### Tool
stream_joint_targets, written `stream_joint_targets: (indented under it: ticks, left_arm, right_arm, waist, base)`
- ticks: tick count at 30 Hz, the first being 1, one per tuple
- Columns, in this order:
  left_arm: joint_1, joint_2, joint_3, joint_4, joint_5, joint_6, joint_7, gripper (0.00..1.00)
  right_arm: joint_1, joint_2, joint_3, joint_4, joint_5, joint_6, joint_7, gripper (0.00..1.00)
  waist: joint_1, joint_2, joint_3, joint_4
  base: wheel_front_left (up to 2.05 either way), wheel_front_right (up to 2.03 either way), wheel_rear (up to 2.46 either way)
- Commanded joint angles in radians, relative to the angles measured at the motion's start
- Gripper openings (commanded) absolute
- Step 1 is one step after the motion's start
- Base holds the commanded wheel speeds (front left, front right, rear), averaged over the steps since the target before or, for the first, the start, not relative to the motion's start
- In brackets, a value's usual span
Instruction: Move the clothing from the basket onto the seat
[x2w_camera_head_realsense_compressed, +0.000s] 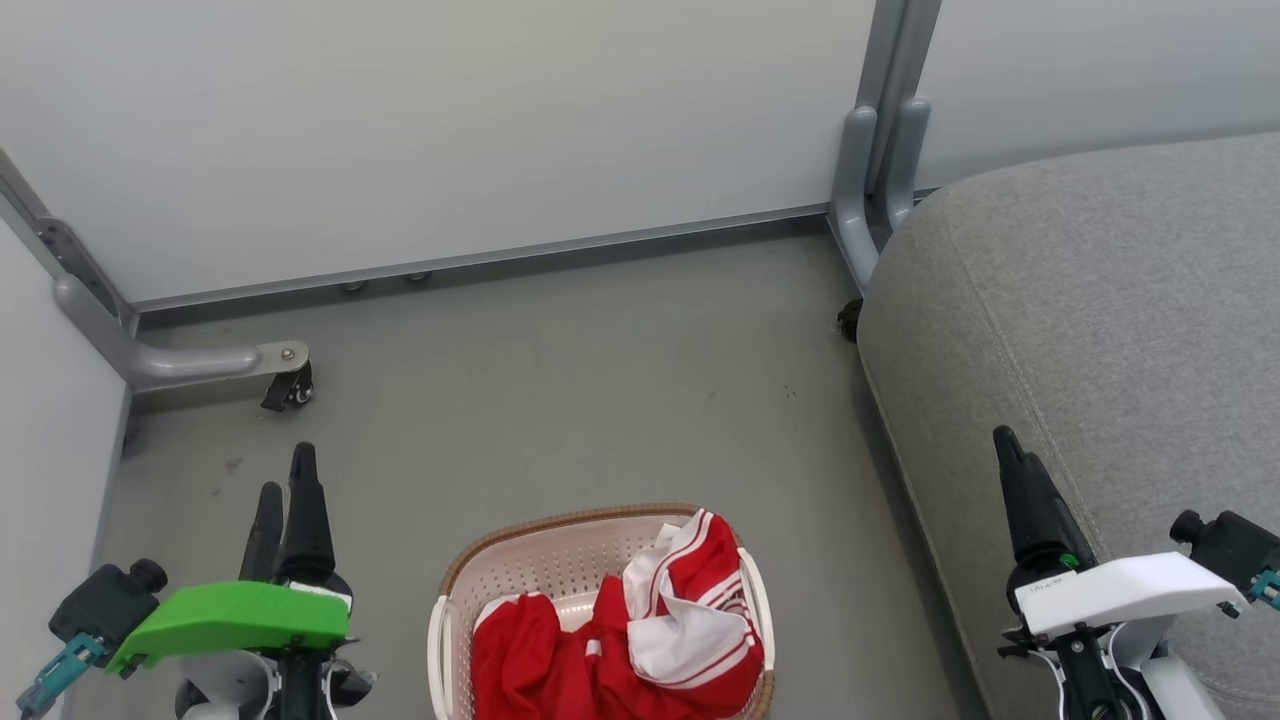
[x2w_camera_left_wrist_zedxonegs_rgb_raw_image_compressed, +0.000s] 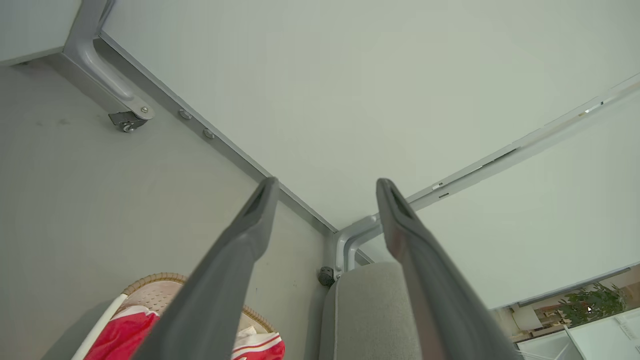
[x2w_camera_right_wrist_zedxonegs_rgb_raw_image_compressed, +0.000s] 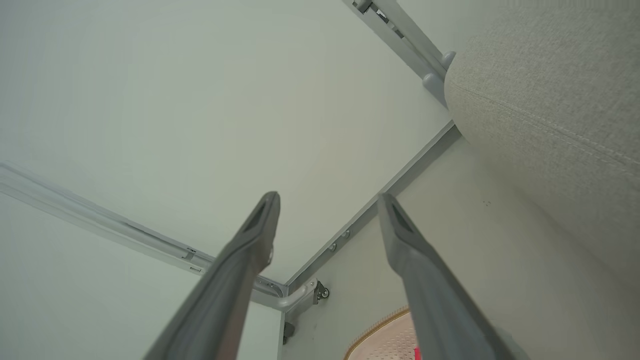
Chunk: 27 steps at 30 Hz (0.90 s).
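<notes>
The basket, cream with a brown rim, stands on the floor at the bottom centre of the head view. Red clothing with white panels and stripes lies bunched inside it, heaped toward its right side. The light-grey seat fills the right side. My left gripper hangs open left of the basket, apart from it. My right gripper hovers at the seat's front edge. In the left wrist view the left gripper is open and empty, with basket, clothing and seat below. The right gripper is likewise open beside the seat.
Pale partition walls on grey metal frames close off the back and left. A frame foot with a caster juts out at the left, and a grey post stands by the seat's back corner. Grey floor lies between the basket and the wall.
</notes>
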Motion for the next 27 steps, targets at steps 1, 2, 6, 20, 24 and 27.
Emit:
stream_joint_targets:
  ticks: [1,2,6,20,24,27]
  left_arm:
    - [-0.031,0.007,-0.007,-0.015,0.044,0.007,-0.011,1.00]
    - [-0.032,0.008,-0.011,-0.015,0.069,0.010,-0.015,1.00]
    - [-0.035,0.008,-0.023,-0.013,0.146,0.015,-0.028,1.00]
    - [-0.031,0.015,-0.070,-0.019,0.383,0.023,-0.070,1.00]
    - [-0.026,0.015,-0.080,-0.022,0.432,0.022,-0.082,1.00]
    - [-0.021,0.016,-0.088,-0.024,0.467,0.023,-0.090,1.00]
  right_arm:
    - [-0.014,-0.002,-0.006,-0.019,-0.046,0.001,-0.007,1.00]
    - [-0.013,-0.001,-0.008,-0.021,-0.066,0.001,-0.010,1.00]
    - [-0.009,0.004,-0.010,-0.026,-0.140,0.001,-0.017,1.00]
    - [0.007,0.020,-0.015,-0.029,-0.356,0.001,-0.039,1.00]
    - [0.009,0.024,-0.018,-0.029,-0.409,0.001,-0.045,1.00]
    - [0.012,0.026,-0.023,-0.030,-0.447,0.001,-0.050,1.00]
  waist:
    - [0.0000,0.0030,0.000,0.001]
    - [0.0000,0.0030,0.000,0.001]
    - [0.0000,0.0033,-0.001,0.003]
    - [0.0000,0.0043,-0.005,0.009]
    - [0.0000,0.0046,-0.006,0.012]
    - [0.0000,0.0048,-0.007,0.014]
  base:
    - [0.00,0.00,0.00]
    - [0.00,0.00,0.00]
    - [0.00,0.00,0.00]
    - [0.00,0.00,0.00]
    - [0.00,0.00,0.00]
    - [0.00,0.00,0.00]
